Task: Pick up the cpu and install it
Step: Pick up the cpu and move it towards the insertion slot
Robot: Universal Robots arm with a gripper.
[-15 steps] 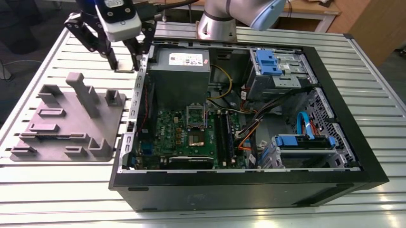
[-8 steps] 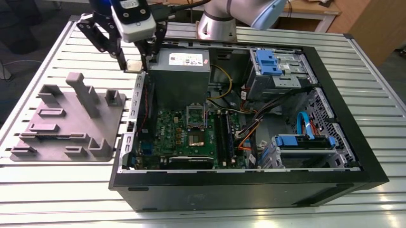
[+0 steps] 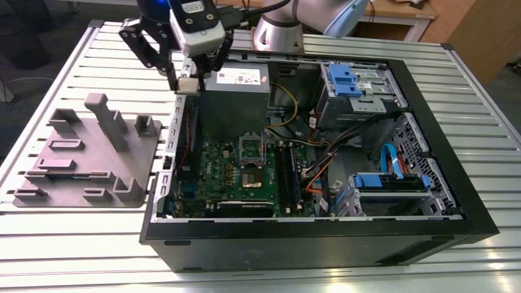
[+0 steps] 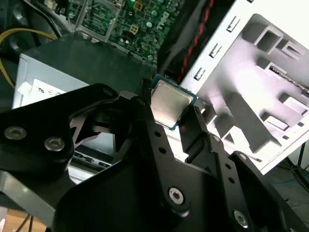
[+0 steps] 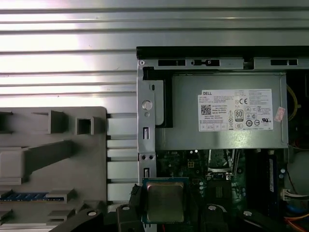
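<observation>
The gripper [image 3: 188,83] is clamped on the cpu [image 4: 168,104]. Its two black fingers [image 4: 194,130] press against opposite edges of the chip, and the pale silver top shows plainly in both wrist views. In the exterior view the held cpu hangs in the air over the far corner of the open computer case [image 3: 326,247], on the exterior view's left. It is just above the case's side wall and right beside the grey power supply box [image 3: 236,94] with its white label. The chip is clear of the green motherboard [image 3: 216,165] and well apart from the metal-framed socket [image 3: 249,177], which lies nearer, about the middle of the board, with its dark centre showing. The grey fixture [image 3: 89,152] rests on the slatted metal counter [image 3: 73,256], just beside the case on the exterior view's left. In the first wrist view the chip overlaps the case's side wall and the edge of the board, between the fixture and the power supply box.
</observation>
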